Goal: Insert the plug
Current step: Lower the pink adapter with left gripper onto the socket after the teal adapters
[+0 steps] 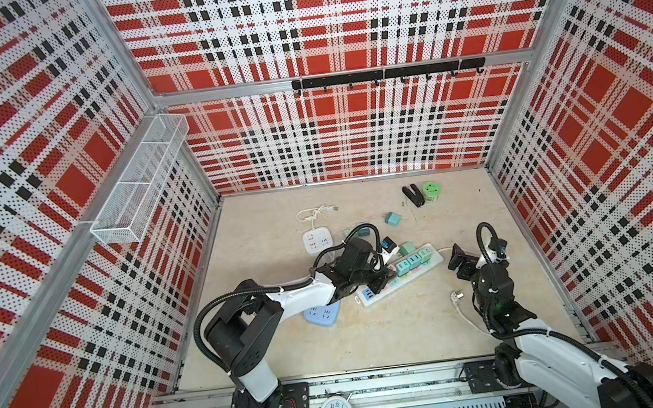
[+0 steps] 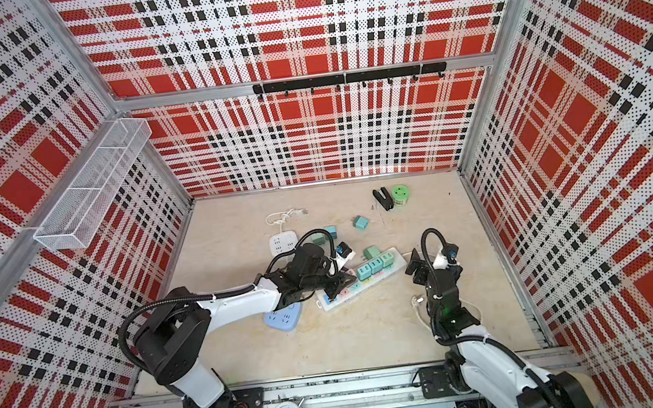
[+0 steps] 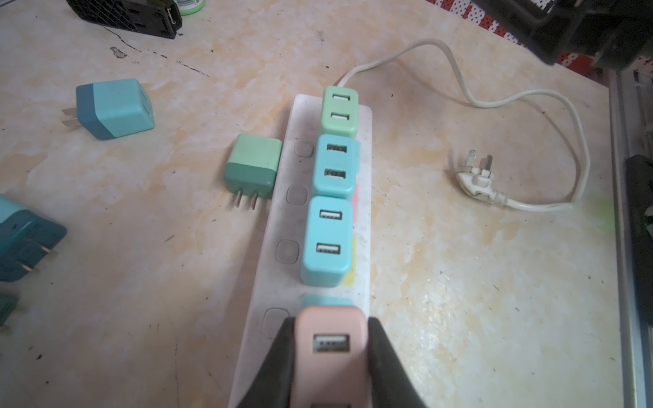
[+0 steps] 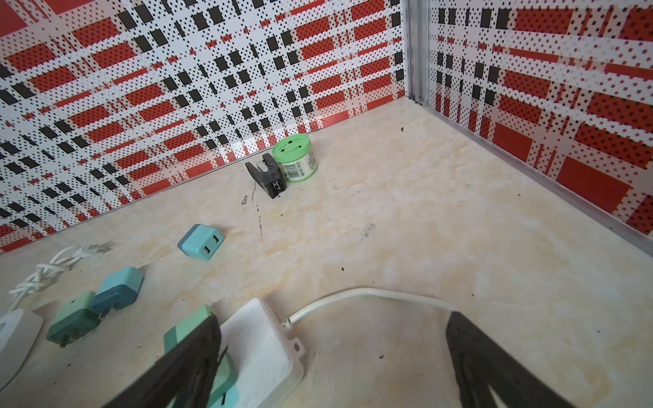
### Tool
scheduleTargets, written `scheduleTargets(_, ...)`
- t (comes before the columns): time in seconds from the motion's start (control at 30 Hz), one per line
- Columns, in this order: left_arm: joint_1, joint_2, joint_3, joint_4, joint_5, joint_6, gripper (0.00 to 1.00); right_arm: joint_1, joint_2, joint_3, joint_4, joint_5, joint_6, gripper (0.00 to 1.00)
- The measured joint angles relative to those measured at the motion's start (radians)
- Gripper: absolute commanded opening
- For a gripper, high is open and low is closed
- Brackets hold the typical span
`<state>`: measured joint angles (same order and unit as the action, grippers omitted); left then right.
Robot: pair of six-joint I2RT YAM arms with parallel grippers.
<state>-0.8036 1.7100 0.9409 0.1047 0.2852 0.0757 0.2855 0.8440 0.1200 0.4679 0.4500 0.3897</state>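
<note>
A pink plug [image 3: 330, 353] with USB ports sits between the fingers of my left gripper [image 3: 331, 323], which is shut on it. It stands over the near end of the white power strip [image 3: 279, 219], and its prongs are hidden. In the strip's row stand a mint plug [image 3: 340, 111] and two light-blue plugs [image 3: 335, 164]. In both top views the left gripper [image 1: 387, 275] [image 2: 340, 285] is over the strip [image 1: 385, 290] [image 2: 339, 295]. My right gripper [image 4: 334, 319] [image 1: 459, 261] stands open and empty beside the strip's cable end.
Loose chargers lie beside the strip: green [image 3: 252, 166], blue [image 3: 113, 107], teal [image 3: 24, 240]. The strip's white cable and plug [image 1: 454, 297] curl near the right arm. A white square socket [image 1: 316, 239], a blue socket [image 1: 321, 316], a black clip [image 1: 413, 195] and a green can [image 1: 432, 191] lie around.
</note>
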Motion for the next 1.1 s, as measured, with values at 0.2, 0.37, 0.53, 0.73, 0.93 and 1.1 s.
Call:
scheduleTargets(0.2,0.002,0.034,0.029,-0.003,0.006,-0.003,0.0,0.0,0.0,0.0,0.0,-0.016,0.001,1.0)
scheduleTargets(0.37,0.006,0.049,0.031,-0.009,0.006,-0.008,0.0,0.0,0.0,0.0,0.0,-0.023,0.001,1.0)
scheduleTargets(0.53,0.012,0.053,0.034,-0.011,0.006,-0.015,0.0,0.0,0.002,0.0,0.0,-0.024,0.001,1.0)
scheduleTargets(0.73,0.018,0.059,0.049,-0.026,0.003,-0.015,0.0,0.0,0.002,0.0,0.0,-0.024,0.001,1.0)
scheduleTargets(0.93,0.019,0.072,0.063,-0.025,0.01,-0.015,0.0,0.0,0.002,0.0,0.0,-0.024,0.001,1.0)
scheduleTargets(1.1,0.019,0.082,0.066,-0.027,0.023,-0.015,0.0,0.0,0.002,0.0,0.0,-0.024,0.001,1.0)
